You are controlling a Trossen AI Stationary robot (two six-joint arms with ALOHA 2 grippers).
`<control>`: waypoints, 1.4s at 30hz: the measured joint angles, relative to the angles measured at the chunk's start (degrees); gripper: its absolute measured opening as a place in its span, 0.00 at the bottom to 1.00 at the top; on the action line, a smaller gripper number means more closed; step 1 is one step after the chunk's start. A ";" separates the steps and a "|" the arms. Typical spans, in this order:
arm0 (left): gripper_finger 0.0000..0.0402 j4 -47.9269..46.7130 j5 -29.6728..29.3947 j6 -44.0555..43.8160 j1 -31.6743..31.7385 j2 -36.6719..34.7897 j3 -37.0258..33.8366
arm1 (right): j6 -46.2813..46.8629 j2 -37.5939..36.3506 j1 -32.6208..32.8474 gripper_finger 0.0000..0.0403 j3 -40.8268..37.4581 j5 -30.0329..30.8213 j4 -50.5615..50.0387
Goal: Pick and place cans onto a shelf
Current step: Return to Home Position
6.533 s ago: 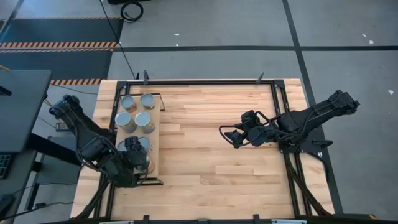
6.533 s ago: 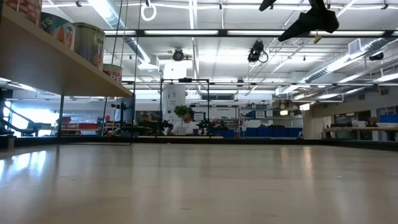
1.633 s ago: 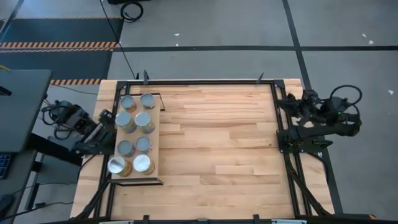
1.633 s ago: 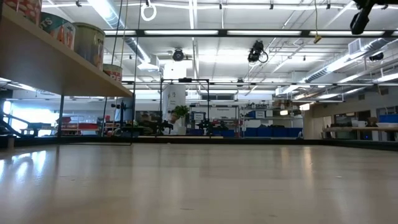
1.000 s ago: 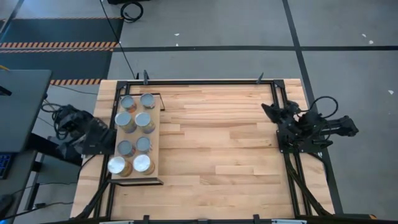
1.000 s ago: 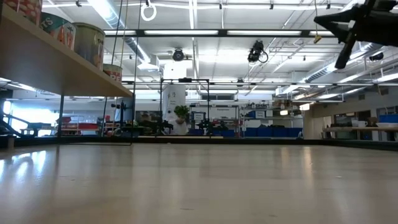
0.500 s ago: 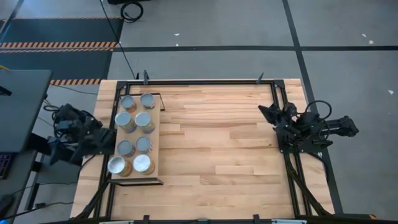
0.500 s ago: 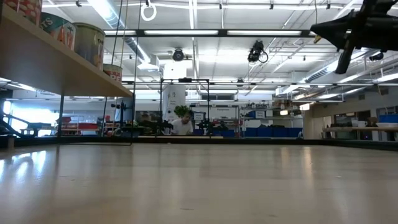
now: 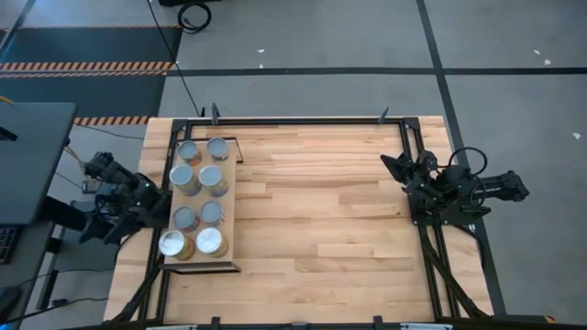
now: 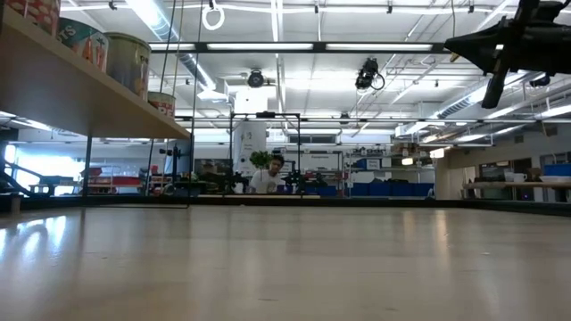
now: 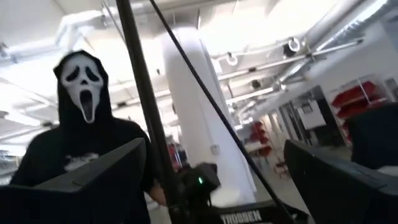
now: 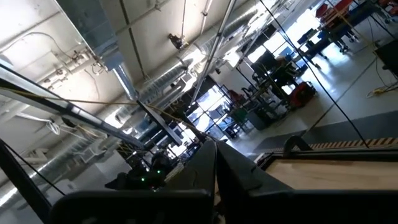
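Several cans (image 9: pixel 197 179) with silver tops stand upright on their bases on the shelf (image 9: pixel 231 229), a pale board in a black frame along the table's left side. The low view shows the shelf (image 10: pixel 89 102) from below, raised above the tabletop, with cans (image 10: pixel 129 58) on it. My left gripper (image 9: pixel 99 220) is folded back beyond the table's left edge, and the left wrist view shows it (image 11: pixel 214 146) open, with nothing between its fingers. My right gripper (image 9: pixel 390 165) hangs shut at the table's right edge, high above the wood (image 10: pixel 464 40), holding nothing (image 12: pixel 214 168).
Bare striped-wood tabletop (image 9: pixel 321 202) lies between the shelf and the right arm. A black metal frame (image 9: pixel 303 120) runs along the table's far edge and sides. A person in a ghost mask (image 11: pixel 87 137) stands off the left side; another person (image 10: pixel 277 165) is far behind the table.
My left arm has drawn well back from the shelf, off the table's left edge, its gripper staying open. My right gripper has shifted toward the table's right edge and then held still, now shut.
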 joint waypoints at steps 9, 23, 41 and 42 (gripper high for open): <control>0.96 0.05 -9.09 17.28 -0.36 0.07 -0.23 | -0.39 0.00 0.00 0.05 0.02 0.02 -1.76; 0.96 -13.22 -55.87 29.87 -0.28 0.09 -0.18 | -1.44 0.00 0.00 0.05 0.02 0.02 -1.71; 0.96 -19.44 -62.47 36.84 -0.28 0.08 -0.18 | -1.44 0.00 0.00 0.05 0.02 0.01 -1.68; 0.96 -19.51 -62.46 36.84 -0.29 0.07 -0.18 | -1.44 0.00 0.00 0.05 0.02 0.02 -1.67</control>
